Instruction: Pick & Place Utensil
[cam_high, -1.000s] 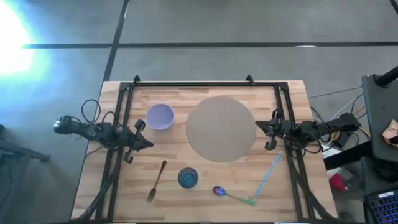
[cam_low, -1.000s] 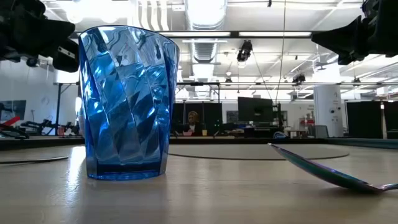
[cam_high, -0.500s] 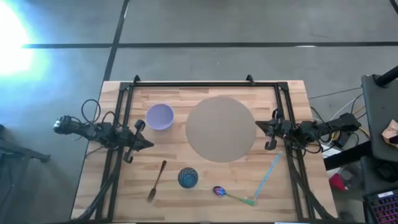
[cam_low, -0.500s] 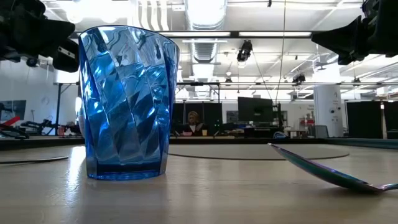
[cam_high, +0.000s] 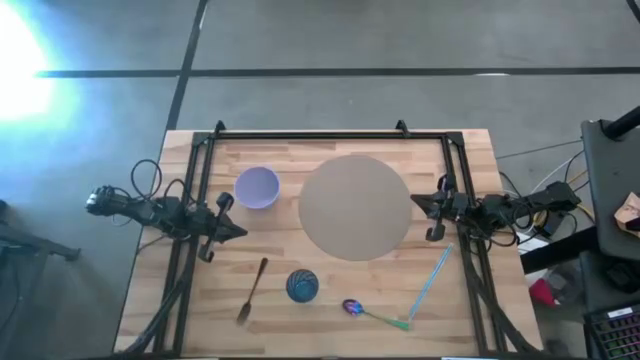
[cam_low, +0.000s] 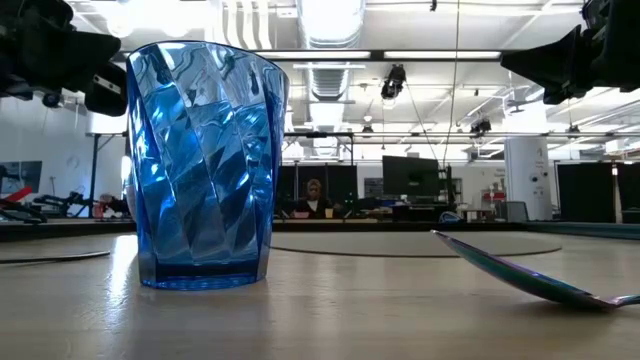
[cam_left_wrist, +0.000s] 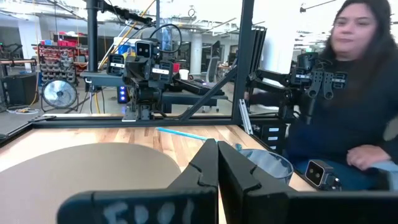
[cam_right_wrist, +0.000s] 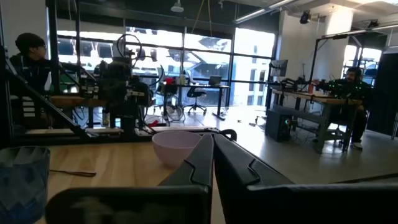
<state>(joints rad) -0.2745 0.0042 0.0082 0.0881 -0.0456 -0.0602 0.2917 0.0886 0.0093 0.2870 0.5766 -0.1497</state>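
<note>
Three utensils lie flat on the wooden table near its front edge: a dark fork (cam_high: 252, 290), an iridescent spoon with a green handle (cam_high: 370, 312) and a pale blue straw (cam_high: 432, 280). The spoon's bowl (cam_low: 520, 275) shows close up in the low view. A ribbed blue cup (cam_high: 302, 286) stands upright between fork and spoon. My left gripper (cam_high: 243, 232) hangs shut above the table's left side, pointing level toward the middle. My right gripper (cam_high: 413, 198) hangs shut above the right side, facing it. Neither touches anything, and their fingers (cam_left_wrist: 217, 152) (cam_right_wrist: 212, 142) are closed with nothing between them.
A round tan mat (cam_high: 355, 207) lies in the table's middle and a lilac bowl (cam_high: 257, 187) stands at its left. A black frame (cam_high: 330, 132) runs along the far edge and both sides. A person (cam_left_wrist: 364, 93) is beside the table, and others sit in the room behind.
</note>
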